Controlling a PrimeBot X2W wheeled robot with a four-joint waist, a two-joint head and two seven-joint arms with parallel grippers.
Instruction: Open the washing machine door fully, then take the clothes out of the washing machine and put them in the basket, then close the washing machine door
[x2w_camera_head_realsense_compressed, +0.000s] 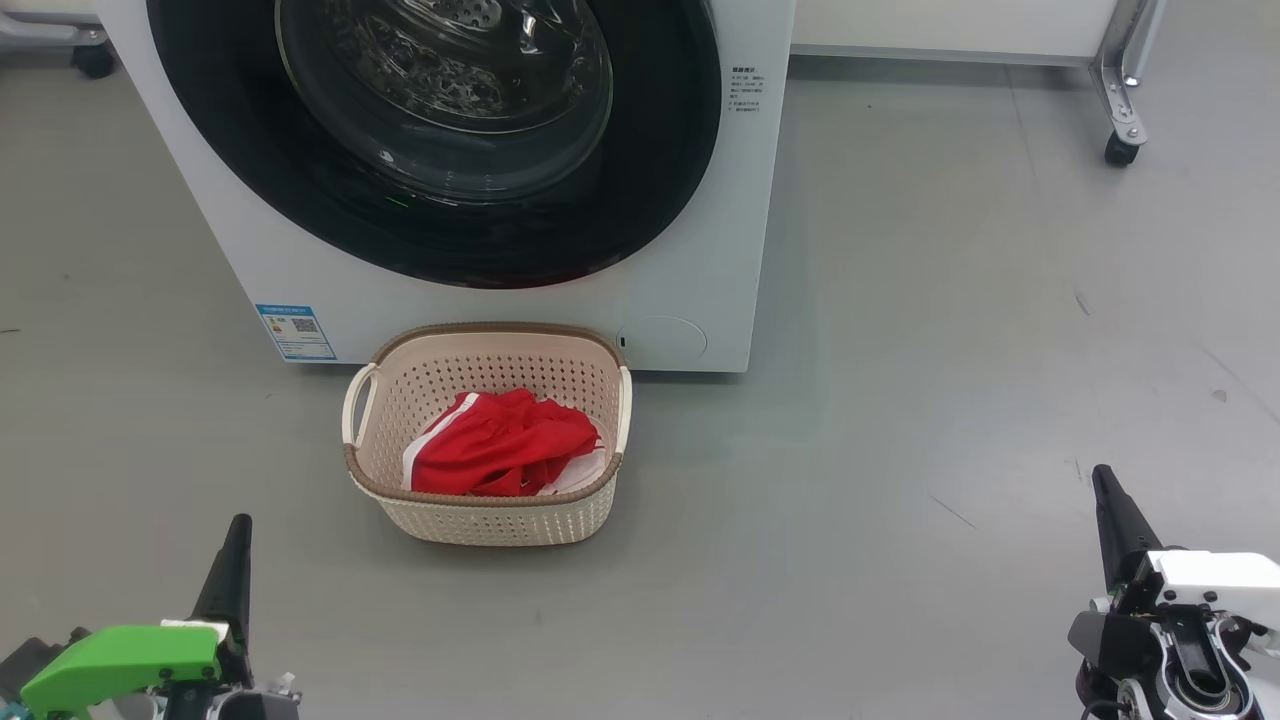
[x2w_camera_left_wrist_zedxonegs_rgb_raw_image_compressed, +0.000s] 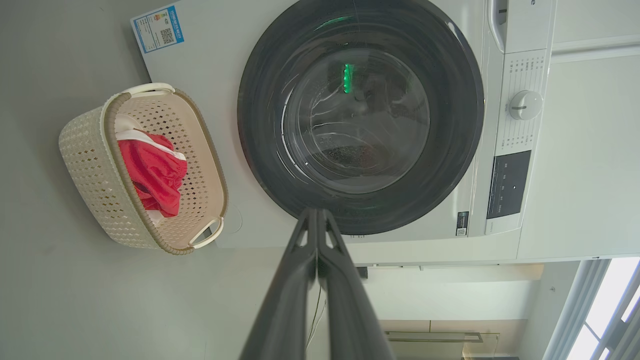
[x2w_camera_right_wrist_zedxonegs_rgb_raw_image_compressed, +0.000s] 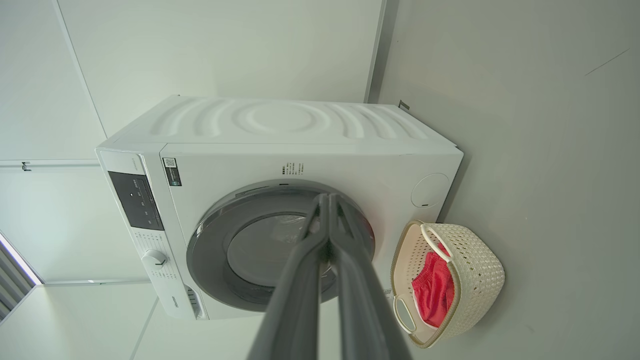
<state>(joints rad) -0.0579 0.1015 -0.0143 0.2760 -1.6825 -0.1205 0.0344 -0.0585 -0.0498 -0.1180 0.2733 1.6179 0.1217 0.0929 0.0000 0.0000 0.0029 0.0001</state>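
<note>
The white washing machine (x2w_camera_head_realsense_compressed: 680, 250) stands ahead, its round black-rimmed door (x2w_camera_head_realsense_compressed: 250, 160) flush against the front. The same door (x2w_camera_left_wrist_zedxonegs_rgb_raw_image_compressed: 450, 100) and machine (x2w_camera_left_wrist_zedxonegs_rgb_raw_image_compressed: 225, 75) fill the left wrist view; the right wrist view has the machine (x2w_camera_right_wrist_zedxonegs_rgb_raw_image_compressed: 300, 125) and door (x2w_camera_right_wrist_zedxonegs_rgb_raw_image_compressed: 210, 250) from farther off. On the floor before the machine sits the cream basket (x2w_camera_head_realsense_compressed: 500, 525) holding red clothes (x2w_camera_head_realsense_compressed: 500, 445) with white trim. My left gripper (x2w_camera_head_realsense_compressed: 240, 530) is low at the left, shut and empty. Low at the right, my right gripper (x2w_camera_head_realsense_compressed: 1102, 482) is shut and empty too. Both are well back from the basket.
Grey floor (x2w_camera_head_realsense_compressed: 950, 400) spreads to the right of the machine. A wheeled metal frame leg (x2w_camera_head_realsense_compressed: 1125, 100) stands at the back right, and a castor (x2w_camera_head_realsense_compressed: 92, 60) at the back left. White wall panels (x2w_camera_right_wrist_zedxonegs_rgb_raw_image_compressed: 200, 45) rise behind the machine.
</note>
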